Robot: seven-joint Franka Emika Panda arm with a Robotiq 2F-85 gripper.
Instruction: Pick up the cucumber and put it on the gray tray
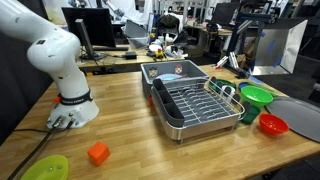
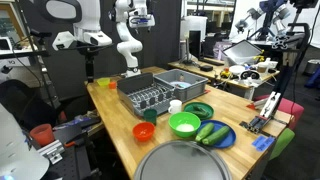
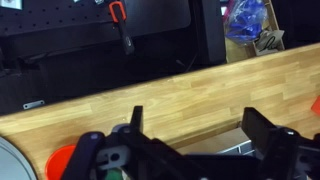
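The cucumber [image 2: 211,133] is a dark green piece lying on a blue plate [image 2: 228,142], next to the green bowls. It does not show in the wrist view. The gray tray [image 2: 185,163] lies at the near end of the table. It also shows in an exterior view [image 1: 301,116] and at the wrist view's bottom left corner [image 3: 6,160]. My gripper [image 3: 200,130] is open and empty, high above the wooden table and far from the cucumber. I cannot make it out in the first exterior view.
A steel tub with a wire dish rack [image 1: 190,100] stands mid-table in both exterior views [image 2: 148,96]. Near the tray are a bright green bowl [image 2: 184,124] and a red bowl [image 2: 144,131]. An orange block [image 1: 97,153] and a green plate [image 1: 45,168] lie by the arm's base [image 1: 72,108].
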